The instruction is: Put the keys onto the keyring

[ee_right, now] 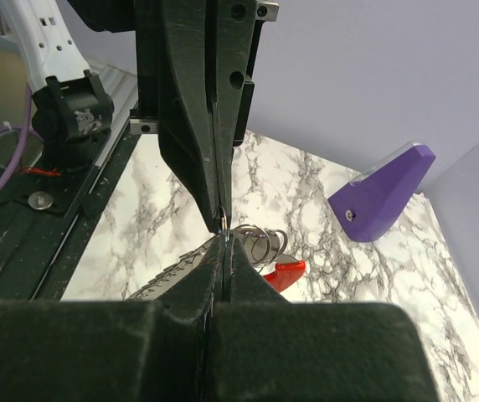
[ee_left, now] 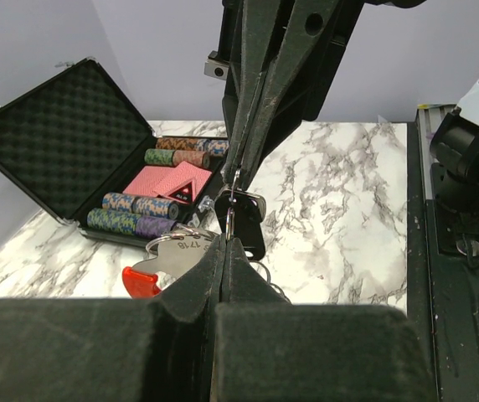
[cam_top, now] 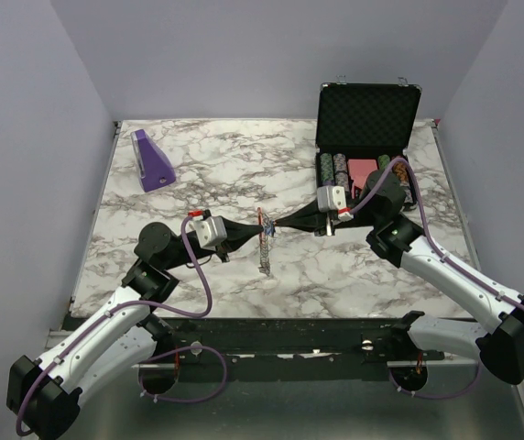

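Over the middle of the table my two grippers meet tip to tip. The left gripper is shut on a thin wire ring of the keyring. From the other side, the right gripper is shut on the same thin ring. The keyring's silver tag, red clip and grey strap hang below the tips. A dark-headed key hangs at the ring between the tips. Several more wire loops bunch beside the right fingers.
An open black case holding poker chips and red cards stands at the back right, close behind the right arm. A purple wedge block sits at the back left. The marble tabletop ends at a black rail near the arm bases.
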`<control>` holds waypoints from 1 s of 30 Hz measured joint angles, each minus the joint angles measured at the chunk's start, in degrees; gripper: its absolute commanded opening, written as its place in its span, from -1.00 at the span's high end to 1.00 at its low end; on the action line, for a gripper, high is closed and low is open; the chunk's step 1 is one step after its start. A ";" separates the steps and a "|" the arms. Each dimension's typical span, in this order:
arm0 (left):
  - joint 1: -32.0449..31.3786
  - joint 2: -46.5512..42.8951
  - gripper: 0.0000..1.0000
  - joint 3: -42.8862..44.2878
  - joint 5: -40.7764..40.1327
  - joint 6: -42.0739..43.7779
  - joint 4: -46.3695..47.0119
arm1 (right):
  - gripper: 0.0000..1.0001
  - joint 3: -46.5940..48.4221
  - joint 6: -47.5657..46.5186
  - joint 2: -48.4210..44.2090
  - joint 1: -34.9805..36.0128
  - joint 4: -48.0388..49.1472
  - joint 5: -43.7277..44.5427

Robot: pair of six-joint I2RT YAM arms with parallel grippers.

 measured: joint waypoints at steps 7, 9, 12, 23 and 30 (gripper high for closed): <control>0.00 0.00 1.00 0.00 0.00 0.00 -0.04 | 0.99 0.00 0.00 0.00 0.00 0.00 -0.44; 0.00 0.00 1.00 0.00 0.00 -0.02 -0.02 | 0.99 0.00 0.02 0.00 0.00 0.00 -0.42; 0.00 0.00 1.00 0.00 0.02 -0.02 0.00 | 0.99 0.00 0.04 0.00 0.00 0.02 -0.42; 0.00 0.00 1.00 0.00 0.04 -0.31 0.85 | 0.99 0.00 0.50 0.02 0.00 0.04 -0.42; 0.00 0.00 1.00 0.00 0.09 -0.50 1.64 | 0.99 0.00 0.63 0.02 0.00 0.04 -0.39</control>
